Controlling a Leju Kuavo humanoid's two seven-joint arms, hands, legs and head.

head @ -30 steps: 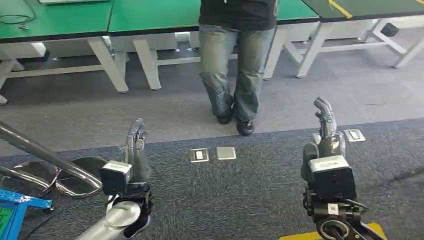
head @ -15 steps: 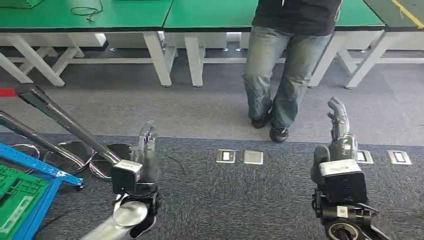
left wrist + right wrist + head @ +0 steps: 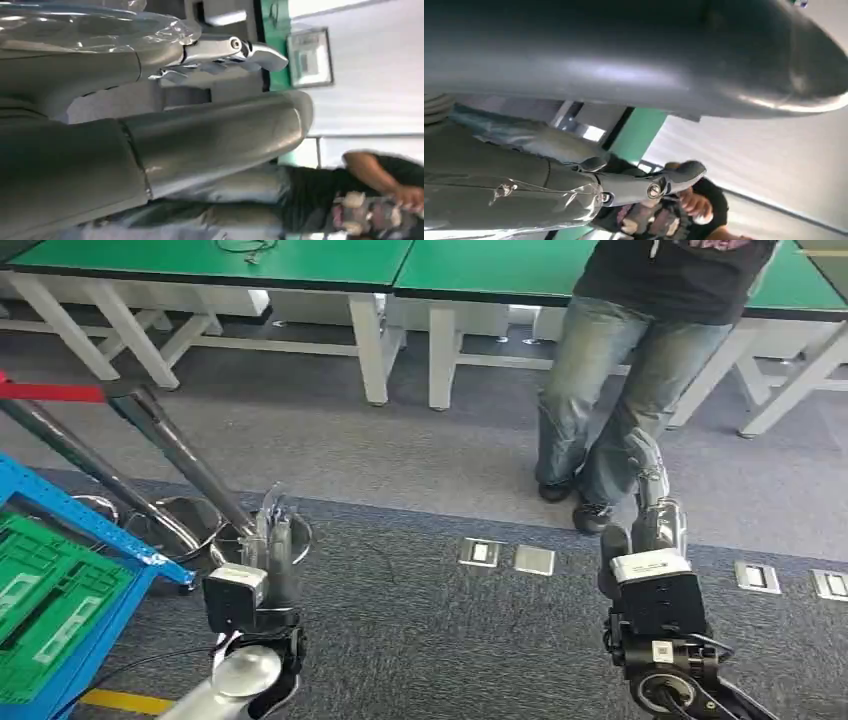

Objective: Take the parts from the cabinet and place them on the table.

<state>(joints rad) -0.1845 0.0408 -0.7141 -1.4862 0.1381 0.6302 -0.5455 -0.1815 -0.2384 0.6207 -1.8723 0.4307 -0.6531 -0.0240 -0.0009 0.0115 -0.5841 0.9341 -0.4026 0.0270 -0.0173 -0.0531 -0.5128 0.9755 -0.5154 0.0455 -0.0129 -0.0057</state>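
Observation:
A blue metal rack (image 3: 92,531) holding a green slatted crate (image 3: 48,602) stands at the left edge of the head view; no parts can be made out in it. My left hand (image 3: 272,548) is raised in front of me, just right of the rack, fingers straight and apart, holding nothing. My right hand (image 3: 652,508) is raised at the right with its fingers extended and nothing in it. In the left wrist view the thumb (image 3: 210,145) and fingers (image 3: 225,52) are spread, with clear film lying over the fingers. The right wrist view shows fingers (image 3: 644,189) straight, with clear film over the hand.
A person (image 3: 640,360) in jeans stands ahead right, close to my right hand. Green-topped tables (image 3: 300,262) on white legs run along the back. A stand with grey slanted tubes (image 3: 170,455) and round bases sits beside the rack. Floor sockets (image 3: 505,557) lie in the carpet.
The camera has turned left: the whole scene slid right, bringing the blue rack and green crate further into view. Both hands keep the same raised pose.

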